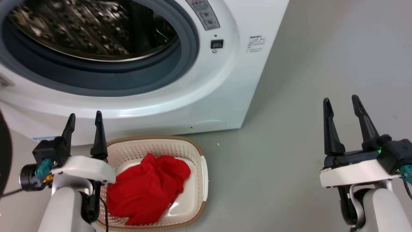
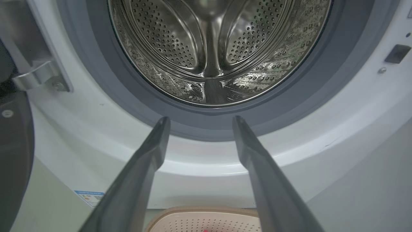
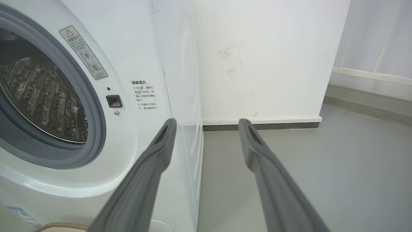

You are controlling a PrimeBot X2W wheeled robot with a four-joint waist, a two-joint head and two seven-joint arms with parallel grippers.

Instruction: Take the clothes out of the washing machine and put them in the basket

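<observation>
Left gripper (image 1: 84, 115): fingers apart, holding nothing, over the left rim of the basket (image 1: 203, 174), close to the washing machine (image 1: 206, 96) front. Right gripper (image 1: 341, 99): fingers apart, empty, above open grey floor (image 1: 299, 58) beside the machine. Red clothes (image 1: 148, 190) lie inside the basket, at the machine's base.

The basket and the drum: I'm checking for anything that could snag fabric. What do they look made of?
The basket looks like moulded plastic, cream and matte, with rows of small holes; its brown rim may be a woven-look trim, hard to tell. The drum looks like polished steel: mirror-like reflections, punched holes, pressed ridges.
</observation>
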